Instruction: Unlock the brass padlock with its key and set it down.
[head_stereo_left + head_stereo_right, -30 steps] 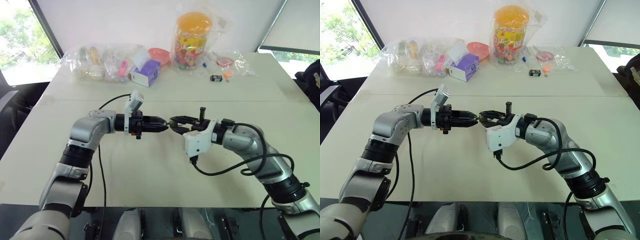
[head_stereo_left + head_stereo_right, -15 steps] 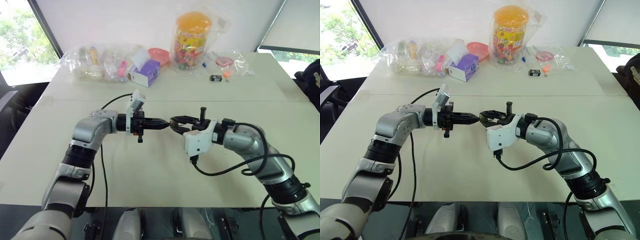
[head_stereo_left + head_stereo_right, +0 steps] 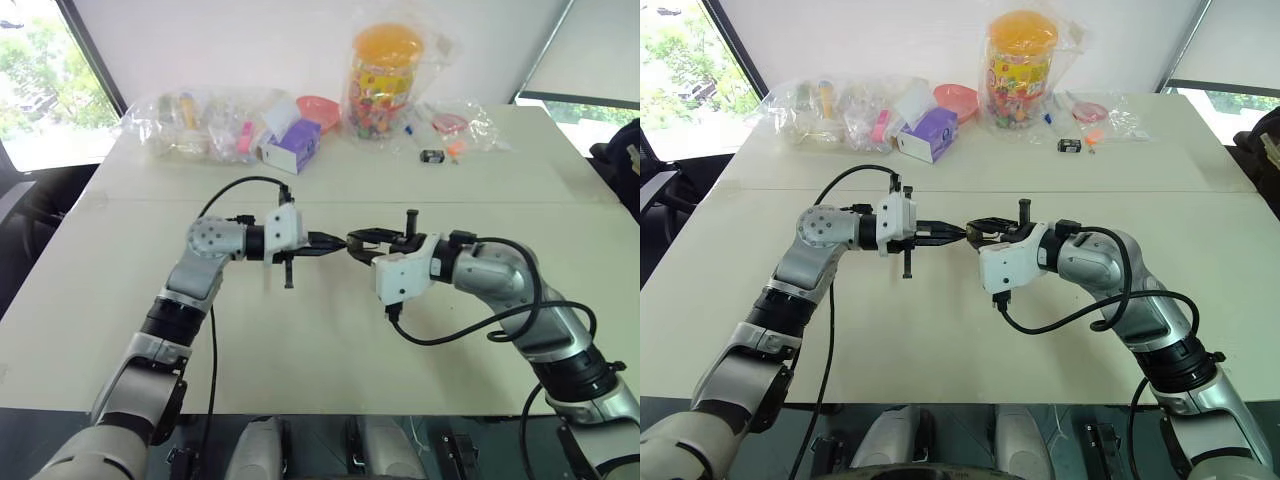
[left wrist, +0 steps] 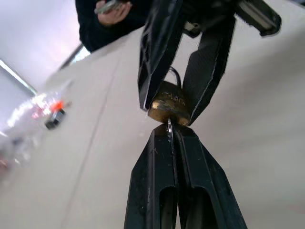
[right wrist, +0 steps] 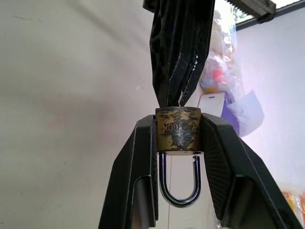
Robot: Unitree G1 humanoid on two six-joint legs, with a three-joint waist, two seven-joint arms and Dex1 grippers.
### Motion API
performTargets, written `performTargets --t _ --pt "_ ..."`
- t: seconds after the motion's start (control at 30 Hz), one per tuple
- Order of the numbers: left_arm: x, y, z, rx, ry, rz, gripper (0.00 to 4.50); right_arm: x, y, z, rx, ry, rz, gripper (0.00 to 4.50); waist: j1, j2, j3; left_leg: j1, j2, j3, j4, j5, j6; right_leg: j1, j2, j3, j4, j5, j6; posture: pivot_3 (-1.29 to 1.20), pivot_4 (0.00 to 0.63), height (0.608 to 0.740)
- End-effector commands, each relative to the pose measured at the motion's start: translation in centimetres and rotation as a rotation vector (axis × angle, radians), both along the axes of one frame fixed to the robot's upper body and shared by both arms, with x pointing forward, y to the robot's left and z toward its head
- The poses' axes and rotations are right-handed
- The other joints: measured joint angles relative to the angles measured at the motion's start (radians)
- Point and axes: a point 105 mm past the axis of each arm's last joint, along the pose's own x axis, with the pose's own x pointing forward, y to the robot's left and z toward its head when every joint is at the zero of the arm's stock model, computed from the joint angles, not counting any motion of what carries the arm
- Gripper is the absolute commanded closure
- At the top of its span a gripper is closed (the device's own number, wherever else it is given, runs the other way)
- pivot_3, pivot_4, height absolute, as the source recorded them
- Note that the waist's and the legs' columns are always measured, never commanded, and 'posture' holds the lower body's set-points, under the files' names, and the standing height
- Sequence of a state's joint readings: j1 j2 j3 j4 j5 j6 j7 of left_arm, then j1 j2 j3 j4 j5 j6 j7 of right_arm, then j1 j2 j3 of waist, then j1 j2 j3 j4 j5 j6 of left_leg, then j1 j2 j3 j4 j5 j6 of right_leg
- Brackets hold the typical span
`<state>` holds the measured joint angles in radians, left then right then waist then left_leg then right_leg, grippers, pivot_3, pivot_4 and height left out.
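I pinch the brass padlock (image 5: 177, 130) by its two narrow sides in my right gripper (image 5: 177, 157), above the table (image 3: 300, 340), so its keyway end faces my other hand and the shackle (image 5: 178, 183) hangs free between my fingers. One leg of the shackle appears lifted out of the body, so I judge the lock is open. My left gripper (image 4: 172, 143) is clamped tight on the key (image 4: 169, 128), tip against the padlock's underside, to turn it.

Up top we look forward and down over the table (image 3: 320, 340); our wrist cams sit super close, facing each other across the brass padlock (image 5: 177, 130).
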<state>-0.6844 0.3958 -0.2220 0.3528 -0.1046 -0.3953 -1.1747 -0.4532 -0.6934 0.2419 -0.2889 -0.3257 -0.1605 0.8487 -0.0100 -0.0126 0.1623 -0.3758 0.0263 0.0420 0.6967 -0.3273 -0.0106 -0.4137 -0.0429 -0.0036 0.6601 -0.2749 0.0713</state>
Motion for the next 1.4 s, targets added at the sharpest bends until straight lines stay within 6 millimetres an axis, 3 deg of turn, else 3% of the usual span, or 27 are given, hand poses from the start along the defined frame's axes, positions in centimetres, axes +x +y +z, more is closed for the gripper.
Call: performTargets --t 0.03,0.13,0.27,0.37,0.4,0.43,0.47,0.63,0.77,0.9,1.17,1.27,1.4 --pt "-0.3 -0.5 0.6 -0.016 -0.032 -0.03 4.42 -0.7 0.9 0.8 0.018 -0.022 0.066 3.78 0.0 0.0 0.0 0.0 0.0 0.0 0.0 0.0 0.0 0.0 0.0 0.0 0.0 0.0 0.0 0.0 0.15 0.74" --pt "-0.1 -0.2 0.5 -0.068 0.158 0.007 4.42 -0.7 0.8 0.7 0.014 -0.02 0.066 3.78 0.001 0.0 0.0 0.0 0.0 0.0 0.0 0.0 0.0 0.0 0.0 0.0 0.0 0.0 0.0 0.0 0.15 0.74" --pt "-1.0 0.0 3.0 -0.21 0.616 -0.028 4.42 -0.7 0.9 0.5 0.009 -0.017 0.069 3.78 -0.002 -0.001 0.001 0.0 0.0 0.0 0.0 0.0 0.001 0.0 0.0 0.0 0.0 0.0 0.0 0.0 0.15 0.74" --pt "-1.7 0.2 4.9 -0.272 0.841 -0.082 4.42 -0.8 1.1 0.4 0.009 -0.018 0.078 3.78 -0.003 -0.001 0.002 0.0 0.001 -0.001 0.0 0.0 0.001 0.0 0.001 0.0 0.0 0.0 0.0 0.0 0.15 0.74" --pt "-1.8 0.4 5.3 -0.288 0.9 -0.094 3.89 -0.8 1.2 0.5 0.01 -0.019 0.079 3.78 -0.003 -0.001 0.002 0.0 0.001 -0.001 0.0 0.0 0.001 0.0 0.001 0.0 0.0 0.0 0.0 0.0 0.15 0.74" --pt "-1.9 0.5 5.6 -0.297 0.951 -0.102 3.65 -0.7 1.2 0.5 0.012 -0.021 0.079 3.78 -0.003 -0.001 0.002 0.0 0.001 -0.001 0.0 0.0 0.001 0.0 0.001 0.0 0.0 0.0 0.0 0.0 0.15 0.74" --pt "-1.9 0.6 5.6 -0.3 0.978 -0.098 3.03 -0.7 1.2 0.6 0.013 -0.023 0.079 3.78 -0.003 -0.001 0.002 0.0 0.001 -0.001 0.0 0.0 0.001 0.0 0.001 0.0 0.0 0.0 0.0 0.0 0.15 0.74" --pt "-2.5 0.9 4.2 -0.23 1.036 -0.066 0.63 -0.6 1.1 0.7 0.014 -0.028 0.076 3.78 -0.004 -0.002 0.003 0.0 0.001 -0.001 0.0 0.0 0.0 0.0 0.0 0.0 0.0 0.0 0.0 0.0 0.15 0.74" --pt "-2.1 1.0 2.5 -0.199 1.024 -0.006 0.63 -0.6 1.2 0.7 0.017 -0.03 0.076 3.78 -0.002 -0.002 0.003 0.0 0.001 -0.001 0.0 0.0 0.0 0.0 0.0 0.0 0.0 0.0 0.0 0.0 0.15 0.74" --pt "0.2 0.9 0.2 -0.252 1.016 0.128 0.63 -0.6 1.4 1.1 0.054 -0.03 0.075 3.78 0.002 -0.002 0.003 0.0 0.0 -0.001 0.001 0.0 0.0 0.001 -0.001 0.0 0.0 0.0 0.0 0.0 0.15 0.74" --pt "0.1 0.1 0.4 -0.288 1.052 0.08 0.63 -0.6 1.4 1.3 0.05 -0.036 0.073 3.78 -0.001 -0.002 0.003 -0.001 0.0 -0.001 0.0 0.0 0.0 0.0 -0.001 0.0 0.0 0.0 0.0 0.0 0.15 0.74" --pt "0.0 0.0 0.3 -0.286 1.055 0.074 1.34 -0.6 1.5 1.3 0.051 -0.036 0.073 3.78 -0.001 -0.002 0.003 -0.001 0.0 -0.001 0.0 0.0 0.0 0.0 -0.001 0.0 0.0 0.0 0.0 0.0 0.15 0.74" --pt "0.0 -0.1 0.4 -0.294 1.052 0.062 3.3 -0.7 1.4 1.4 0.051 -0.036 0.071 3.78 -0.001 -0.002 0.003 -0.001 0.0 -0.001 0.0 0.0 0.0 0.0 -0.001 0.0 0.0 0.0 0.0 0.0 0.15 0.74"
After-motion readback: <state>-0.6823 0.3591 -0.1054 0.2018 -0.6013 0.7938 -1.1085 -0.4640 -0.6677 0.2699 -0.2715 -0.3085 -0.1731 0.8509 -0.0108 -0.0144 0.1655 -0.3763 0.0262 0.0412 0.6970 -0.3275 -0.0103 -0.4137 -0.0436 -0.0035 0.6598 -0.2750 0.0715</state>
